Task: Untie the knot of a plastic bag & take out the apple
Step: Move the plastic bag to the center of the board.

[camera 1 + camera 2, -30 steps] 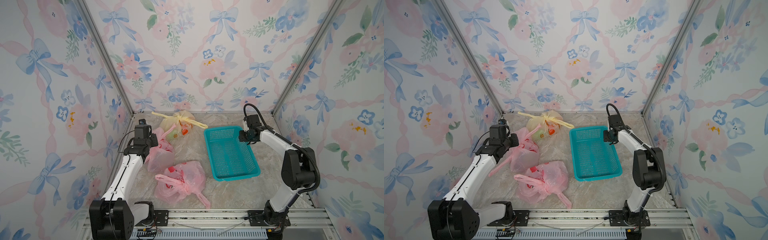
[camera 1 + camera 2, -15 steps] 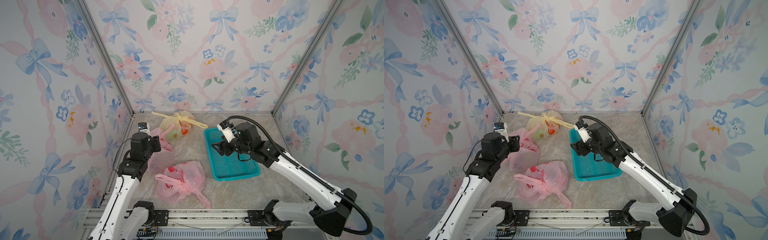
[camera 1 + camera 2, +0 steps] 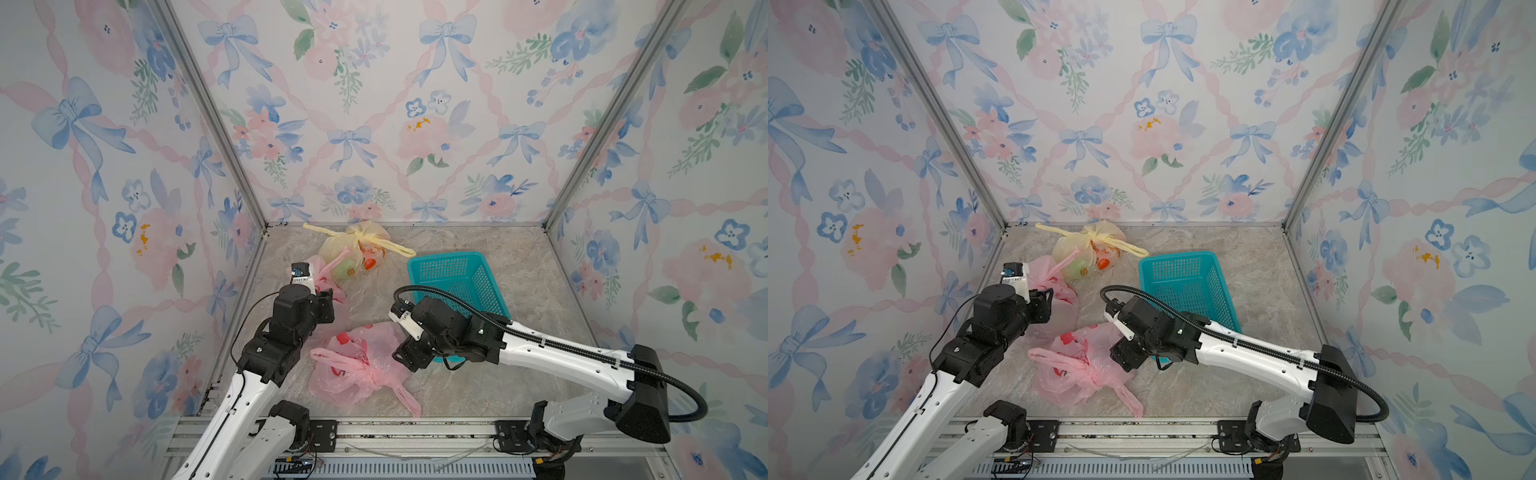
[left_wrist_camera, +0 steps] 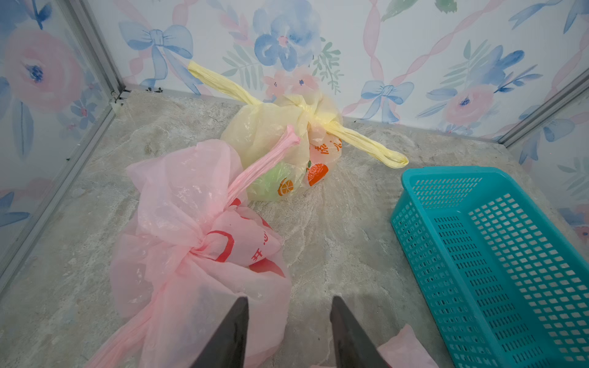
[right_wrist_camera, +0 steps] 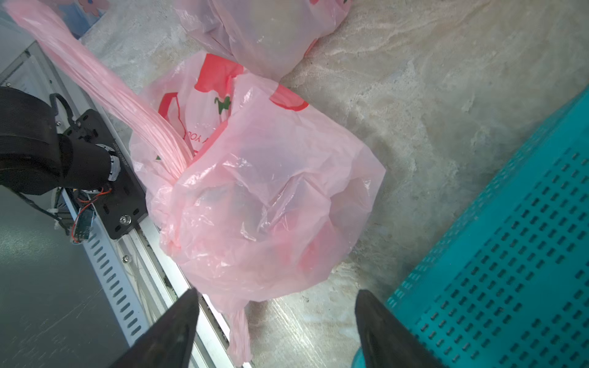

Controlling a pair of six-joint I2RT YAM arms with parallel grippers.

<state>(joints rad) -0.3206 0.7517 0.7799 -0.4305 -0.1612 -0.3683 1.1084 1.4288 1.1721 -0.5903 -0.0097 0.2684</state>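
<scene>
Two knotted pink plastic bags lie on the marble floor. The front pink bag (image 3: 361, 365) (image 3: 1075, 370) (image 5: 271, 191) has its knot (image 5: 178, 172) toward the front rail, and a reddish form shows through the plastic; no apple shows plainly. My right gripper (image 3: 405, 357) (image 5: 277, 293) hovers open just right of this bag, empty. The left pink bag (image 3: 328, 286) (image 4: 191, 223) sits by the left wall with its knot (image 4: 199, 247) on top. My left gripper (image 3: 328, 305) (image 4: 288, 302) stands open at that bag's near edge, gripping nothing.
A knotted yellow bag (image 3: 361, 249) (image 4: 271, 133) with a green round thing inside lies at the back. A teal mesh basket (image 3: 457, 274) (image 5: 510, 255) stands right of centre, close to my right gripper. Flowered walls enclose three sides; a metal rail (image 3: 415, 428) runs along the front.
My right arm swung from the basket's far side across it to the front pink bag, opening wider. The left arm rose and drew back slightly, its jaws opening a little.
</scene>
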